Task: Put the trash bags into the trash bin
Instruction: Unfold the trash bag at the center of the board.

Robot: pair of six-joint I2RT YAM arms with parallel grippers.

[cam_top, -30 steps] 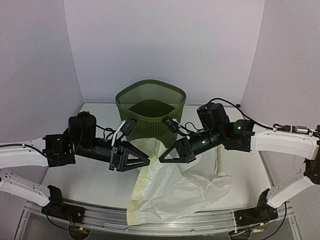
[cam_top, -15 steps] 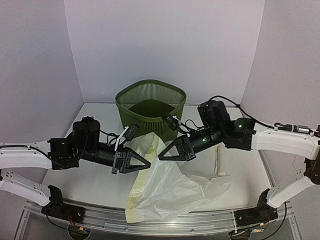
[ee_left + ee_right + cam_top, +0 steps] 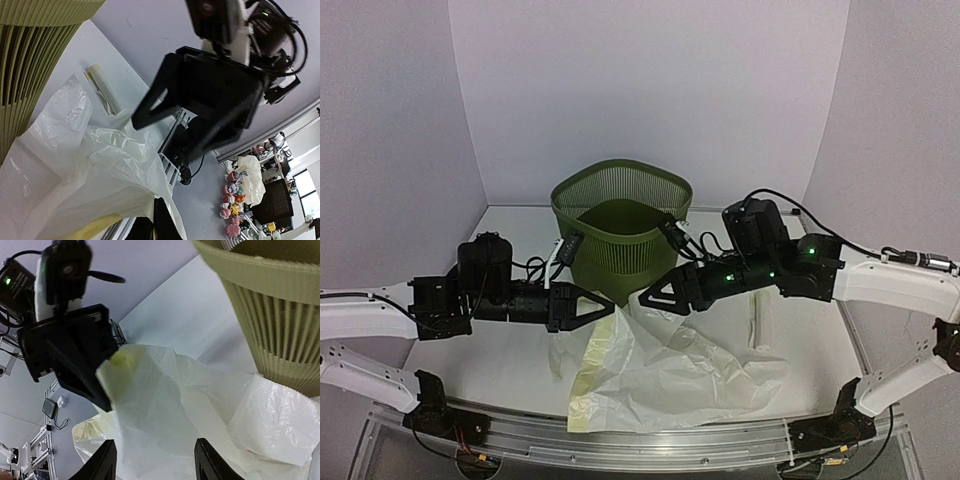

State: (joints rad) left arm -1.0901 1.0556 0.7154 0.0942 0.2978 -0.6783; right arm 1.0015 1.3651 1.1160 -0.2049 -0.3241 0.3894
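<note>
The olive-green trash bin (image 3: 620, 222) stands upright at the back middle of the table. In front of it a pale yellowish trash bag (image 3: 670, 372) lies crumpled and spread out. My left gripper (image 3: 607, 312) is shut on the bag's yellowish edge and holds that corner well above the table, just in front of the bin's base. In the left wrist view the film (image 3: 100, 165) drapes over the closed fingers (image 3: 167, 225). My right gripper (image 3: 156, 460) stands open above the bag (image 3: 175, 410), nothing between its fingers, close to the bin (image 3: 270, 305).
A rolled-up bag (image 3: 760, 320) lies on the table right of the bin, also in the left wrist view (image 3: 102, 92). White walls close in the table at the back and sides. A metal rail (image 3: 650, 448) runs along the near edge.
The left gripper has shut on the bag's edge. The right gripper has let go of the bag and opened, moving slightly up toward the bin.
</note>
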